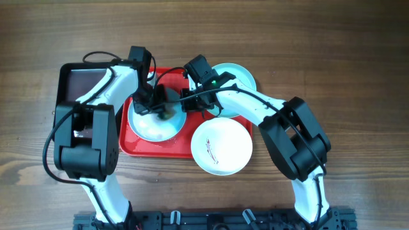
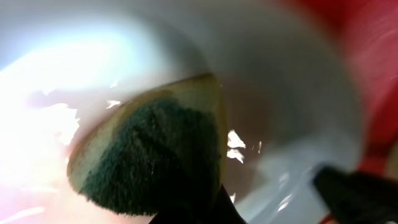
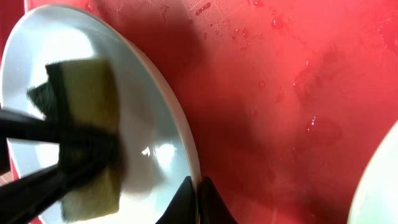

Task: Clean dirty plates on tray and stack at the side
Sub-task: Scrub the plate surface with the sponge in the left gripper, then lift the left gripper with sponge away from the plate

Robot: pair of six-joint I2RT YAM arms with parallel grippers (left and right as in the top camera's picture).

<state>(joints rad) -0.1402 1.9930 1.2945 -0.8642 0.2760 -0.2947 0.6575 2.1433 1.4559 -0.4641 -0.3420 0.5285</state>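
Note:
A white plate lies on the red tray. My left gripper is shut on a yellow sponge with a green scouring face and presses it onto this plate. My right gripper is shut on the plate's rim, and it also shows in the overhead view. The sponge and the left fingers show in the right wrist view. A second white plate with brown smears lies on the tray's front right corner. The turquoise plate lies at the tray's back right corner.
A smaller black tray stands to the left of the red tray. The red tray floor is wet with drops. A pale plate edge shows at the lower right of the right wrist view. Both arms reach over the tray.

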